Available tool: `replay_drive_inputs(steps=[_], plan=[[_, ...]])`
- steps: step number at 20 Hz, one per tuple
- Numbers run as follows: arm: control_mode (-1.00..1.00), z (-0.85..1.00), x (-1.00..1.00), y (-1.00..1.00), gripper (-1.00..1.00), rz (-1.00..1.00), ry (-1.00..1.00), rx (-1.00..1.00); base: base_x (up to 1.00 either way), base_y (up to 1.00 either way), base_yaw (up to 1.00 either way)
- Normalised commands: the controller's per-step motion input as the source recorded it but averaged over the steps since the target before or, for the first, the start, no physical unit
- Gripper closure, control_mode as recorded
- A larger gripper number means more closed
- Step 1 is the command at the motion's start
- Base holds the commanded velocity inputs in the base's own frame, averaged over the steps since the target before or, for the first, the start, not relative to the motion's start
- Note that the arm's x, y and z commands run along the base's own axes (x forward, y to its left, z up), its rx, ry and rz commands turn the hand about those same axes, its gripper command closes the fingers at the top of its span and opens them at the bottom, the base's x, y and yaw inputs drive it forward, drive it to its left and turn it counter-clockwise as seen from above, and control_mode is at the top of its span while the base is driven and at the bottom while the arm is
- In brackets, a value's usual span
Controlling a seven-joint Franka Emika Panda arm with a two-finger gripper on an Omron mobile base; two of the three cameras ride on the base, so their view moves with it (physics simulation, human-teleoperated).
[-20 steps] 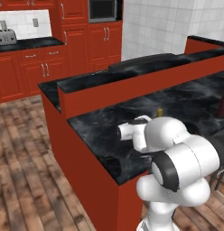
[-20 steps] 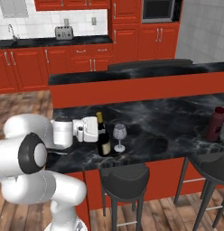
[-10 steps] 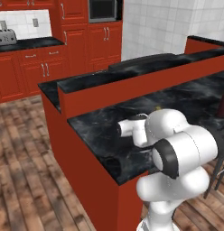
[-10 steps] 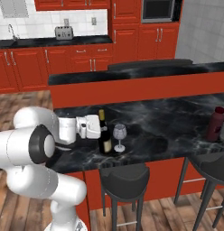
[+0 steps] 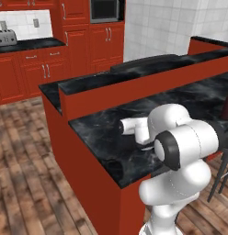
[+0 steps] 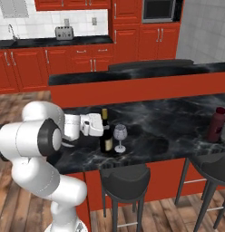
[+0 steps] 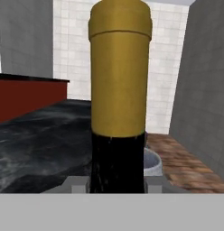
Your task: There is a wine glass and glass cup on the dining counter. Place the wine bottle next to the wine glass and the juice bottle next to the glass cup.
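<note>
One slim near-black wine bottle with gold top point(image 6: 105, 132), one clear stemmed wine glass point(image 6: 119, 137), one wider maroon juice bottle point(image 6: 216, 125).
Clamped on the wine bottle by the two-finger gripper point(image 6: 101, 127), upright on the black marble dining counter point(image 6: 178, 122), just beside the wine glass; juice bottle well apart at right; black stools point(image 6: 125, 180) below.

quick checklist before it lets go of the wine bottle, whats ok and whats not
1. End effector shut on the wine bottle: ok.
2. Wine bottle upright: ok.
3. Wine bottle beside the wine glass on the dining counter: ok.
4. Bottle base resting on the counter: cannot tell.
5. Gap between bottle and glass for a clean release: cannot tell, they look very close.
6. Juice bottle next to the glass cup: cannot tell.
</note>
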Motion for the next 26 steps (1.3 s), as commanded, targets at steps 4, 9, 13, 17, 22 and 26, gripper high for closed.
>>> replay_drive_inputs(steps=[4,9,13,17,22,26], plan=[[-1.00,-0.35,0.03,0.03,1.00,0.00,-0.02,0.07,0.00,0.00,0.00],[-1.00,-0.32,0.05,0.00,1.00,0.00,-0.08,0.03,0.00,0.00,0.00],[-1.00,-0.36,0.00,0.10,1.00,0.00,-0.10,0.01,0.00,0.00,0.00],[-1.00,-0.37,-0.01,0.09,1.00,0.00,-0.09,0.00,0.00,0.00,0.00],[-1.00,-0.39,-0.09,0.06,1.00,0.00,-0.07,0.00,0.00,0.00,0.00],[-1.00,-0.39,-0.10,0.03,-1.00,0.00,-0.06,0.01,0.00,0.00,0.00]])
